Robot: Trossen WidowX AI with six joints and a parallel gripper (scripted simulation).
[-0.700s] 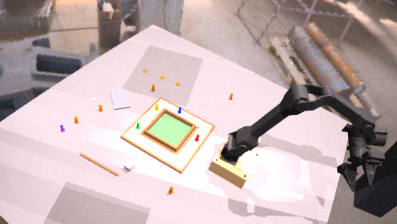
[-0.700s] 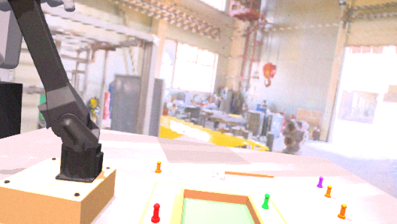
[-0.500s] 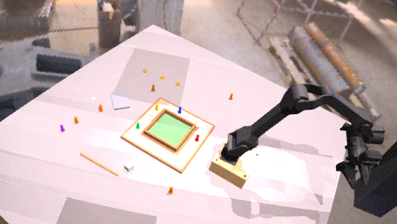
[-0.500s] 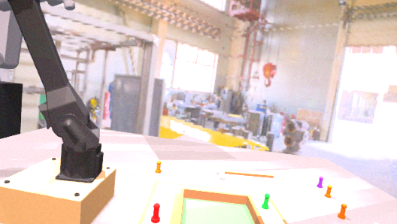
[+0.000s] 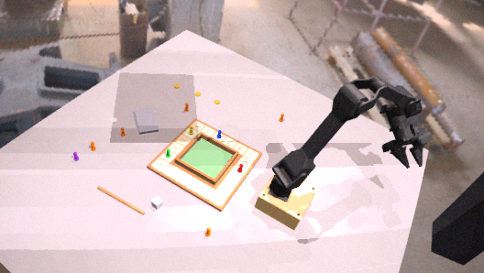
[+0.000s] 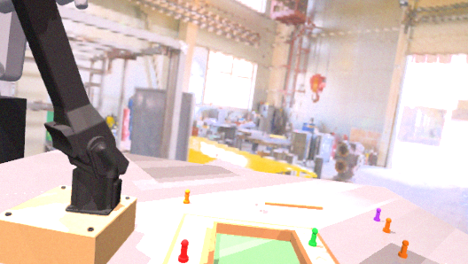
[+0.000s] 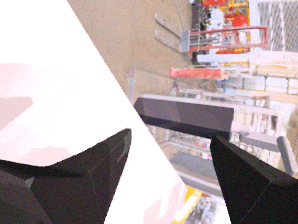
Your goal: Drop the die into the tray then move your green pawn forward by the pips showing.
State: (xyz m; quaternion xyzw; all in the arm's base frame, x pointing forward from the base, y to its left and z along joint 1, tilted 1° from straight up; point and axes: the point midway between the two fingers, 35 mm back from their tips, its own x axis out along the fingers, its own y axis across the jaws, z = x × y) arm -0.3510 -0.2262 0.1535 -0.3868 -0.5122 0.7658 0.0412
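The white die (image 5: 157,202) lies on the table outside the board, in front of its lower left edge; its pips are too small to read. The tray (image 5: 195,171) (image 6: 253,230), with a green floor and brown walls, is empty at the middle of the board (image 5: 221,200). The green pawn (image 5: 168,153) (image 6: 314,237) stands upright on the board's left part. Red (image 5: 240,169) (image 6: 183,252), blue (image 5: 219,134) and yellow (image 5: 191,130) pawns also stand on the track. My gripper (image 5: 413,164) (image 7: 172,137) is open and empty, raised near the table's right edge, far from board and die.
A wooden stick (image 5: 120,200) (image 6: 293,205) lies left of the die. An orange pawn (image 5: 208,232) (image 6: 187,197) stands in front of the board; several more and a purple pawn (image 5: 76,157) (image 6: 378,214) stand around it. A grey slab (image 5: 146,121) and yellow discs (image 5: 198,93) lie behind.
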